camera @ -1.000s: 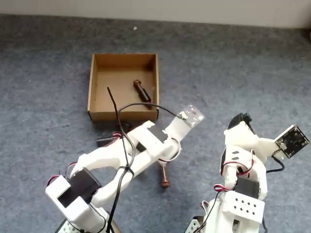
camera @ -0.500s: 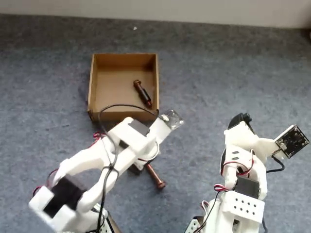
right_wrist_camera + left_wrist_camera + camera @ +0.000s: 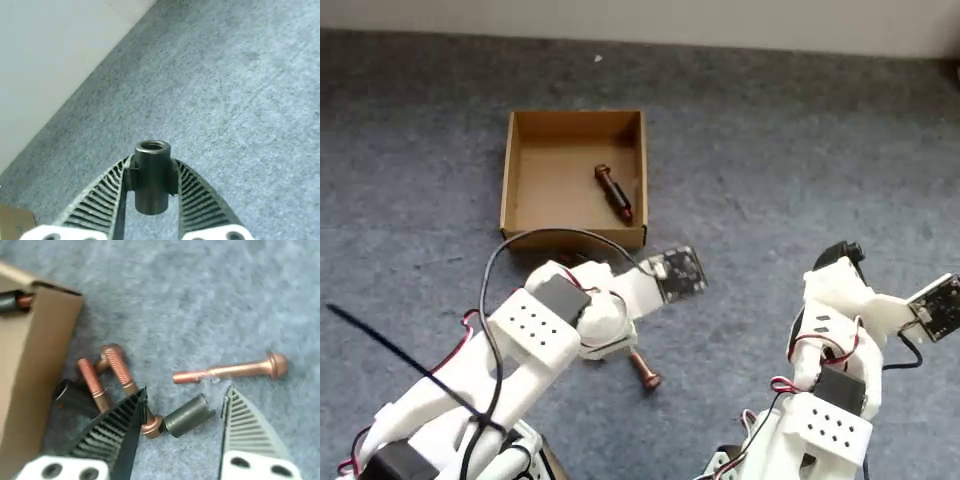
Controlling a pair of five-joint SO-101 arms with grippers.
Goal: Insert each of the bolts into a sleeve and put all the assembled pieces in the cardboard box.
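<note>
Over the last second your left arm [image 3: 545, 335] has been swinging lower and leftward in the high view. That is carrying its wrist away from the front corner of the cardboard box [image 3: 506, 195]. Your right arm [image 3: 835, 330] has been shifting a little toward the right edge.

Your left pincer [image 3: 186, 389] is hanging wide open just above the grey carpet [image 3: 200, 285]. A loose sleeve [image 3: 189, 416] is lying on its side between the 2 jaws, touching neither of them. Just beyond it a long bolt [image 3: 230, 371] is lying flat, apart from that sleeve. By one jaw 2 more bolts are lying side by side. These are the outer bolt [image 3: 91, 380] and the inner bolt [image 3: 122, 375], whose head is sitting just beside the loose sleeve. A second sleeve [image 3: 75, 397] is resting between those bolts and the box wall, partly hidden behind the jaw.

Your right pincer [image 3: 152, 165] is clamping the held sleeve [image 3: 150, 192] between its 2 fingers, with the threaded open end facing the wrist camera. It is hovering over the carpet, with a pale surface [image 3: 60, 40] lying beyond.

Inside the box, 1 assembled piece [image 3: 613, 193] is lying near the right wall.
</note>
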